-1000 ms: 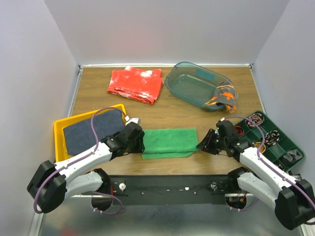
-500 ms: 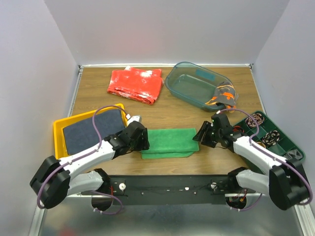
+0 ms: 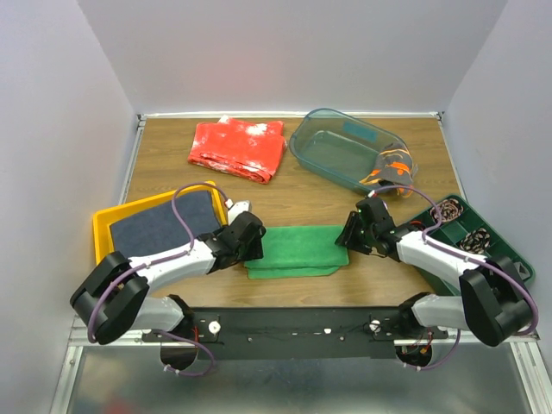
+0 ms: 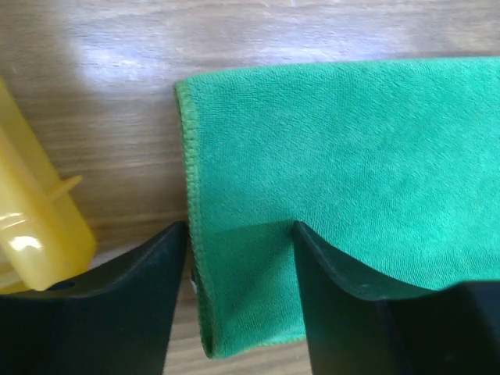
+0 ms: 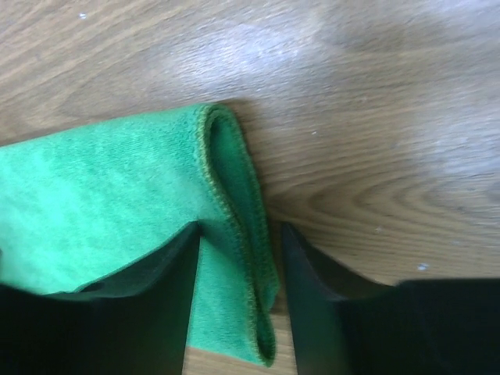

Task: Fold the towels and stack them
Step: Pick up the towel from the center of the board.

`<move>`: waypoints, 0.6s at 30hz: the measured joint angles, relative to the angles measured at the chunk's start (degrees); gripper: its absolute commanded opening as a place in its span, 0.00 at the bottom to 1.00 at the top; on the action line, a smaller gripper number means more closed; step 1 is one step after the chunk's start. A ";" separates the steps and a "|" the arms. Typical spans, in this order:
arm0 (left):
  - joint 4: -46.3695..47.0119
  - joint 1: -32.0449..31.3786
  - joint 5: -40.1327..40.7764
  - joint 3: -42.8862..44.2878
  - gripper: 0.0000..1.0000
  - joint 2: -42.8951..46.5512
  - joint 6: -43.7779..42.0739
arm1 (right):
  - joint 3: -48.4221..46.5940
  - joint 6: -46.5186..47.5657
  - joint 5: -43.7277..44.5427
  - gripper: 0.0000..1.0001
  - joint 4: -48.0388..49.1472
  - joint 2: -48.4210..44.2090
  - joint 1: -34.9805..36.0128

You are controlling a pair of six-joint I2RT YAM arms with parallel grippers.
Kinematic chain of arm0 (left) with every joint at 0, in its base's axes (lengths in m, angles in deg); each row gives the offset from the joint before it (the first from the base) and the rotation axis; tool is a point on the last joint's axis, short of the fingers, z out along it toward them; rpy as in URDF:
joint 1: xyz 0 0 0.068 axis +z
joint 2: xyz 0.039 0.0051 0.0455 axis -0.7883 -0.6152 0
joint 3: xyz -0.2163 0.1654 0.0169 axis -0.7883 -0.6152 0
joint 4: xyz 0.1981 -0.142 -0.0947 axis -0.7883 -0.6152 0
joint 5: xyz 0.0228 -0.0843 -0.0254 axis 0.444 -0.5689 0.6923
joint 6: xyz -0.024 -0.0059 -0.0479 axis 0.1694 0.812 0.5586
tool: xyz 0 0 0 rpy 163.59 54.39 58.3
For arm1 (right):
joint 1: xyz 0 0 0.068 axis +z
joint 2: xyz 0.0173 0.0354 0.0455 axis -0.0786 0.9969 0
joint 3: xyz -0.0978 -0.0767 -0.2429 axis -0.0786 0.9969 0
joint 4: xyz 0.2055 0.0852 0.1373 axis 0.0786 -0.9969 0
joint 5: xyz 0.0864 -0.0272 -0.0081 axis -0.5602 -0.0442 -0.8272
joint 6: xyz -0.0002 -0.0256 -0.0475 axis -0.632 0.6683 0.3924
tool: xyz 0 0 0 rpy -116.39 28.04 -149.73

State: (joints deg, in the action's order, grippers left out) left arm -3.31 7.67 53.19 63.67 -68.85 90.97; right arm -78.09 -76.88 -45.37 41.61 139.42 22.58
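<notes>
The green towel is lying folded on the wooden surface near the front edge, between the two arms and outside every container.

The left claw is hovering low over the towel's left end. Its fingers are standing well apart with the hemmed edge and a strip of green pile showing between them, and they are gripping nothing. The right claw is sitting at the towel's right end. It is also parted, and the doubled-over fold is running up through the gap between its fingers without being pinched.

Just beside the left claw, the yellow tray is resting at the left of the surface. It is holding a dark navy towel, which is lying flat and filling most of its floor.

At the back, right of centre, the clear teal bin is sitting at an angle. Its floor is showing bare, and a dark grey towel with orange markings is bunching at its right-hand corner and draping over the rim there.

To the right of the right arm, the green divided tray is carrying small dark coiled items in several compartments. They are too small to tell apart.

The red white-speckled cloth is lying folded at the back of the surface, just left of centre, in no container and well apart from the green towel.
</notes>
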 measured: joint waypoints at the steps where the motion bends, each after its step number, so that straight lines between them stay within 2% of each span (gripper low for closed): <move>1: 0.70 -0.07 0.68 0.11 0.50 -0.59 0.35 | 0.00 0.13 0.81 0.42 -0.35 0.00 0.02; 3: 1.22 -0.50 1.44 0.22 0.44 -1.29 0.61 | 0.00 0.11 1.70 0.29 -0.57 -0.02 0.02; 4: 1.57 -0.83 2.03 0.26 0.33 -1.75 0.81 | 0.00 0.13 1.97 0.23 -0.92 -0.04 0.07; 5: 1.84 -1.20 2.38 0.31 0.29 -2.10 0.92 | 0.00 0.20 2.01 0.13 -1.18 -0.11 0.09; 8: 2.89 -2.78 2.99 0.39 0.16 -2.95 2.05 | -0.04 0.00 2.12 0.01 -1.33 -0.20 0.24; 10: 2.93 -3.85 3.39 0.52 0.08 -3.30 2.86 | -0.20 0.28 2.01 0.01 -1.40 -0.26 0.26; 13: 2.10 -5.25 3.72 0.96 0.00 -3.32 3.85 | -0.22 0.44 1.99 0.01 -1.88 -0.96 0.26; 18: -2.32 -7.63 4.31 2.84 0.00 -3.13 5.18 | -1.49 0.55 2.05 0.01 -5.14 -4.79 0.24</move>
State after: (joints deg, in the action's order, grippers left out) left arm -5.62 0.04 57.49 66.51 -71.98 96.15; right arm -79.58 -76.34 -43.32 36.48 134.64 22.83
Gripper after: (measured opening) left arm 0.022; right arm 0.015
